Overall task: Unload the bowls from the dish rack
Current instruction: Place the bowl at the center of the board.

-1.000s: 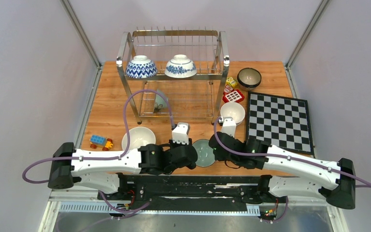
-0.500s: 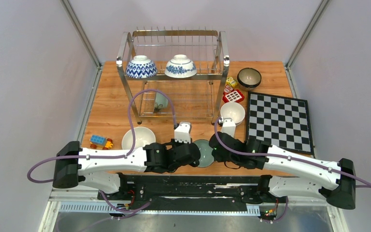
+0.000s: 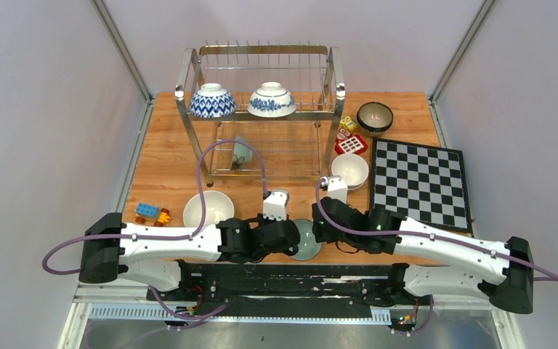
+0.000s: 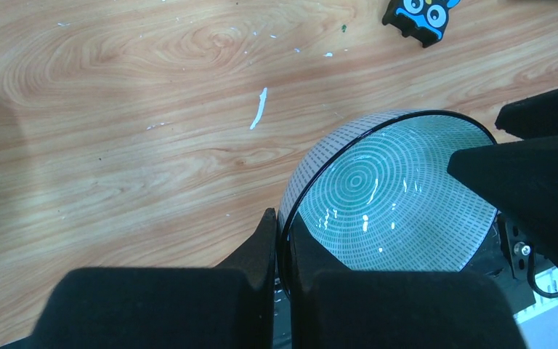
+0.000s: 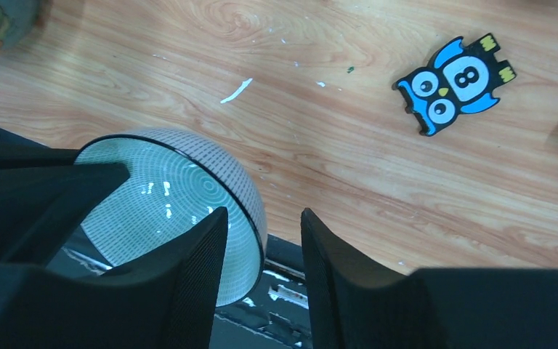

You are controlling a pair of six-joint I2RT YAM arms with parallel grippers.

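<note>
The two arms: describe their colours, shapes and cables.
The left arm and right arm match: white tubular links, black joints, bulky black bases. A purple cable runs along each. The left gripper and right gripper have matte black wedge-shaped fingers.

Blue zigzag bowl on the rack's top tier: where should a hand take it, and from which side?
Probably the raised foot ring, from above: the blue zigzag bowl sits upside down on the dish rack, rim down on the wires, foot up and clear.
</note>
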